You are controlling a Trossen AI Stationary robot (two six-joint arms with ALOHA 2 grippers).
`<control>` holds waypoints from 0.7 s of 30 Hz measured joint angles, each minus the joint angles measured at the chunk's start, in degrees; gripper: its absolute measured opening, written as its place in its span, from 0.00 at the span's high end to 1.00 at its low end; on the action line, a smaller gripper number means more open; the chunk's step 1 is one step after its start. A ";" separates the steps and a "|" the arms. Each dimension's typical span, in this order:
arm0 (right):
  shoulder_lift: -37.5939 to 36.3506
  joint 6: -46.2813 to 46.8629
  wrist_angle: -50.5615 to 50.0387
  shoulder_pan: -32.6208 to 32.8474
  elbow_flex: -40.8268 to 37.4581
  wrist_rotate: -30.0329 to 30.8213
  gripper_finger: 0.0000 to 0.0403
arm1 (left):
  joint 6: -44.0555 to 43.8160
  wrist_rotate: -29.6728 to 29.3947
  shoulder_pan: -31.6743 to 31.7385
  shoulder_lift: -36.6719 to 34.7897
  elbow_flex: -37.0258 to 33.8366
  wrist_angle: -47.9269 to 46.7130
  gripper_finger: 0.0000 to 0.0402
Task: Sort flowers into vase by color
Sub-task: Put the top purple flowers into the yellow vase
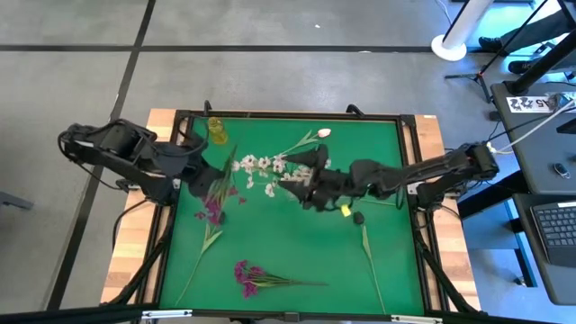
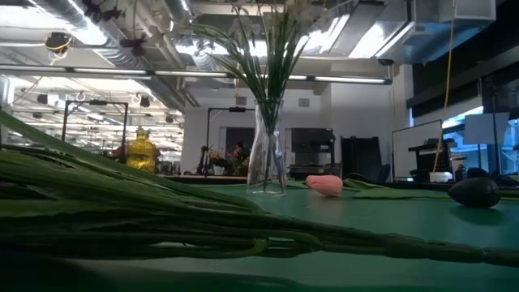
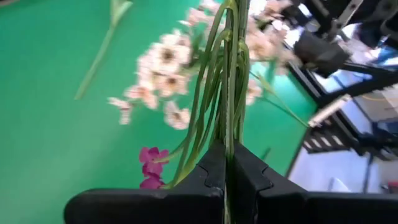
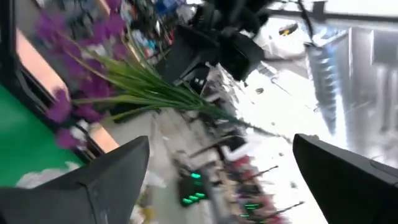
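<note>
Left gripper (image 3: 229,171) is clamping shut on a bunch of thin green stems with magenta-purple blossoms (image 1: 212,205), held up at 9 o'clock over the green felt mat (image 1: 288,252). In the left wrist view the stems are running straight up between the closed fingers (image 3: 205,177), a magenta petal showing just beside them. The grip looks well up the stems, near the heads; best to be moving slowly and keeping the stems upright when going to a vase.

Right gripper (image 1: 310,192) is reaching to mat centre, fingers spread wide and holding nothing, just beside the spray of small white blossoms (image 1: 256,171). Judging from above, both arms are crowding the same patch, so the left lift path risks snagging the white spray or the right arm.

A clear glass vase already holding green stems (image 2: 267,154) is standing mid-table in the low view. The golden-yellow vase (image 1: 217,131) is at 11 o'clock near the mat edge.

Other things: second magenta bunch (image 1: 247,274) at 6 o'clock, pale pink bud on a stem (image 1: 322,133) at 12, green stem (image 1: 370,256) at 4 with a small dark bud (image 1: 358,217) near the right arm.
</note>
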 joint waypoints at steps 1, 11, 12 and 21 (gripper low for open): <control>1.46 -2.73 -0.16 0.71 1.47 1.57 0.03 | 0.27 0.60 0.16 0.38 0.00 0.71 1.00; 14.90 -18.98 -0.66 2.35 17.02 8.84 0.03 | 1.00 7.28 0.45 1.70 0.00 5.18 1.00; 15.96 -20.07 -0.72 1.97 18.15 8.85 0.03 | 1.03 7.67 0.45 1.77 0.00 5.08 1.00; 20.78 -26.94 -0.93 1.67 22.57 9.65 0.16 | 1.45 9.59 -0.02 1.87 0.00 5.08 1.00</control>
